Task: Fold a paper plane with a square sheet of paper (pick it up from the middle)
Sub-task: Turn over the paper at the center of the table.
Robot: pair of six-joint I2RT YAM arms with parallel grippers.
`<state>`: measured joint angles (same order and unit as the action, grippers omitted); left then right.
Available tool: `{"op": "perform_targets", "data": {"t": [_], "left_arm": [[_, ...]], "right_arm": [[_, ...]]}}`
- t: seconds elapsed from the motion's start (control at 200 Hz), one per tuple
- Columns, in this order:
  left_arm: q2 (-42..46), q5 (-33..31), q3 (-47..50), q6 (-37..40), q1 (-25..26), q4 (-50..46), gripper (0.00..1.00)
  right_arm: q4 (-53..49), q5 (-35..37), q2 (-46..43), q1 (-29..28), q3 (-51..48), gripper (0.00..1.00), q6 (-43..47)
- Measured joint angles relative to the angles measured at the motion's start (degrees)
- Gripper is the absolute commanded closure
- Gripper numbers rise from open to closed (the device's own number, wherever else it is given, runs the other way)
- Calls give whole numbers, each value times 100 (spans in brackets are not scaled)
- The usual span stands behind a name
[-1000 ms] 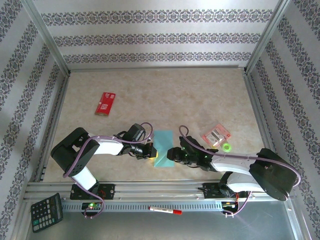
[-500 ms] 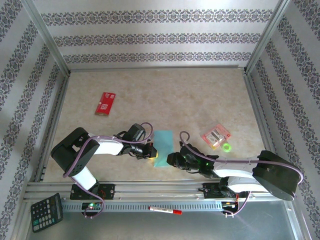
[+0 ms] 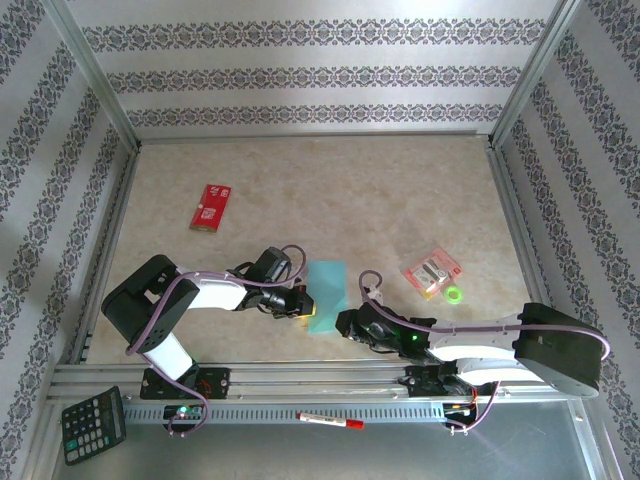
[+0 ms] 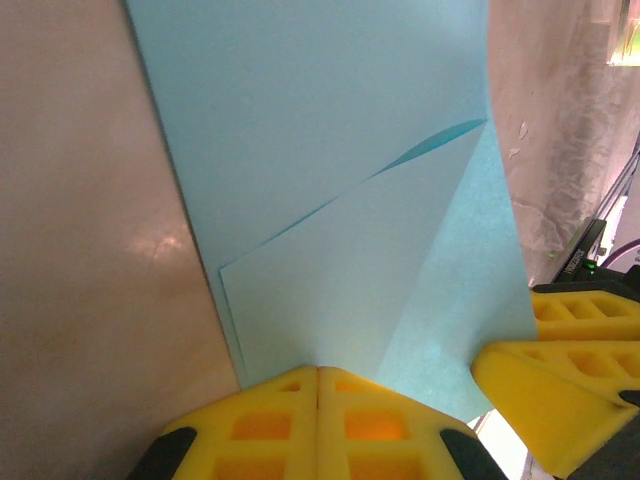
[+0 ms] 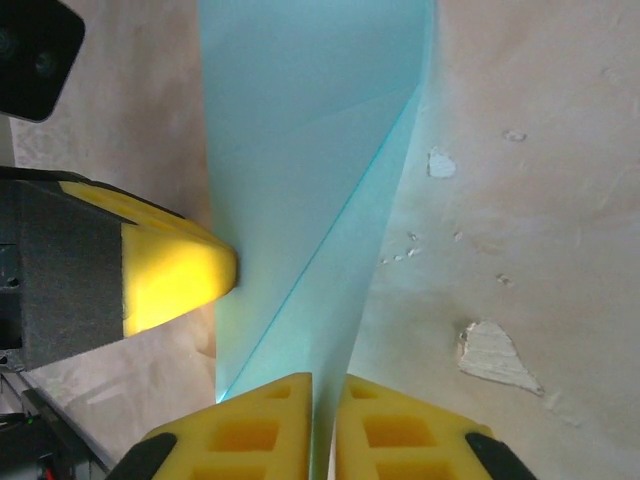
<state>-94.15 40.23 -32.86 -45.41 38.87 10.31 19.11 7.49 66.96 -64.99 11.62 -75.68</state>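
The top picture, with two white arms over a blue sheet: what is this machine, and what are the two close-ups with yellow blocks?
These are two robot arms bolted at the table's near edge, seen from a camera above. The close-ups come from a camera on each wrist, and the yellow blocks are gripper fingers. The left gripper and the right gripper each pinch an edge of the partly folded blue sheet of paper. Also on the table are a red packet, a pink-and-yellow packet and a small green ring. A calculator and a marker lie on the metal ledge in front.
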Motion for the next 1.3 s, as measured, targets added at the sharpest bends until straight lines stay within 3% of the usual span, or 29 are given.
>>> {"op": "perform_targets", "data": {"t": [0.075,0.155,0.39,0.56,0.739,0.874,1.009,1.154,1.299], "left_arm": [[0,2,0,0,0,0,100],[2,2,-13,-2,0,-17,95],[302,-94,-234,-74,4,-420,58],[1167,-195,-505,-31,-264,-927,47],[2249,-470,-706,87,-1259,-1506,44],[2632,-675,-708,195,-1869,-1952,44],[2671,-778,-702,251,-2166,-2321,45],[2673,-793,-638,256,-2332,-2583,46],[2647,-763,-638,251,-2380,-2743,52]], "right_arm": [[0,116,-13,-17,0,100,-55],[-22,216,-26,-15,0,100,-70],[-584,280,-496,162,17,100,234],[-2127,-160,-1344,1093,529,100,1121],[-4516,-291,-1460,1943,2424,100,2824],[-5759,50,-619,1670,3842,100,3788],[-6308,162,743,1025,4459,100,4207],[-6161,-203,1880,382,4505,100,4306],[-5372,-837,2175,96,4411,97,4253]]}}
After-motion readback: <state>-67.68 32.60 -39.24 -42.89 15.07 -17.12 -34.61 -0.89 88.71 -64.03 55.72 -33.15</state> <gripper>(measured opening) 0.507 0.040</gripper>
